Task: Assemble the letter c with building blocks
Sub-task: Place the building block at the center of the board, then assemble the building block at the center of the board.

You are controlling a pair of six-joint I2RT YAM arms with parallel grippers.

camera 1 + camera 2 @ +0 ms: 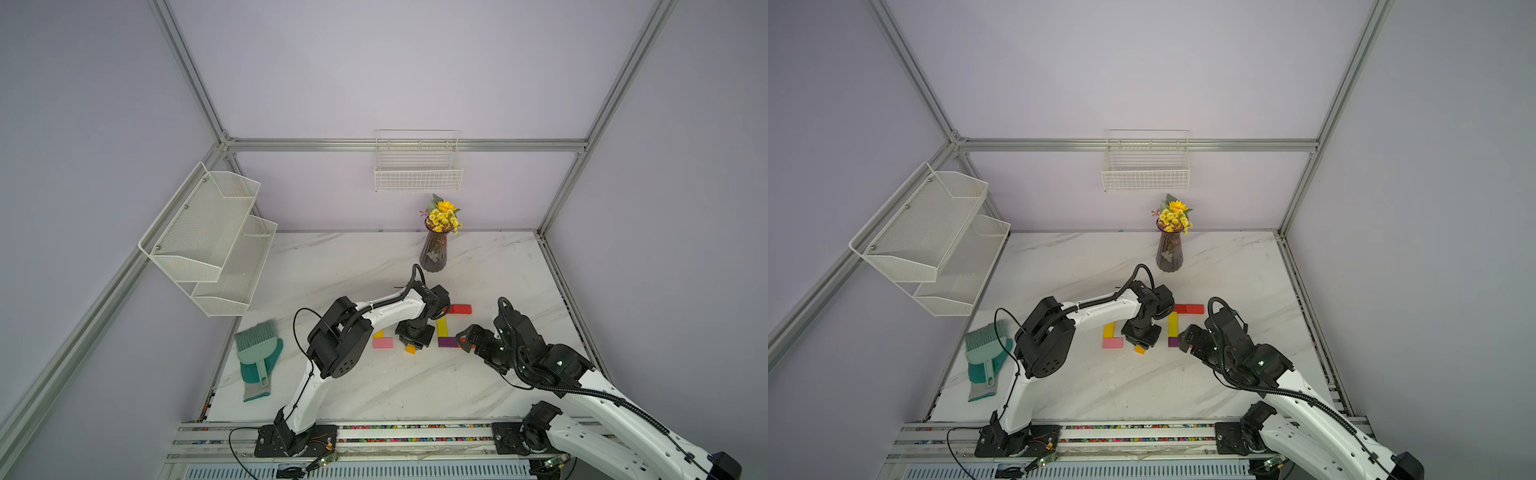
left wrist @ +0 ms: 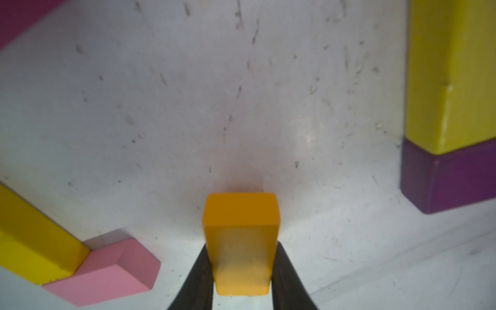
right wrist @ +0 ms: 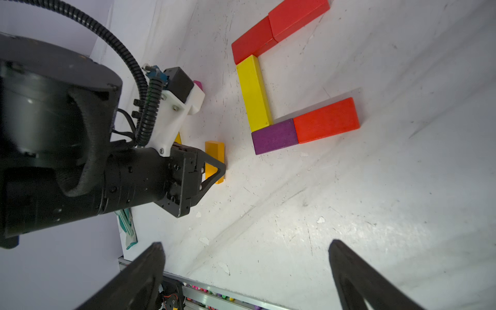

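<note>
- The left hand (image 2: 243,245) was seen clamped narrowly on the orange block (image 2: 240,212), with one finger (image 2: 200,271) pressed against each of its long sides.
- The orange block (image 3: 214,150) was held low at the desk (image 1: 353,270), its free end sticking out past the fingertips. Whether it touched the desk could not be told.
- On its left, a pink block (image 2: 112,271) was found lying flat, with a yellow block (image 2: 35,241) touching it at one corner.
- A magenta block (image 2: 16,18) was glimpsed farther off, partly cut by the frame edge.
- On its right, apart from it, a c-like outline was laid out on the desk. Two red blocks (image 3: 253,40) were set end to end, and a long yellow block (image 3: 253,94) was butted against them. A purple block (image 3: 275,137) was placed at its other end, and a red-orange block (image 3: 326,120) was joined to the purple one.
- The right hand (image 3: 245,247) was spread wide and nothing was held in it.
- In a top view the right hand (image 1: 467,338) was placed just beside the purple block (image 1: 448,342), with most of the red-orange block hidden beneath it.
</note>
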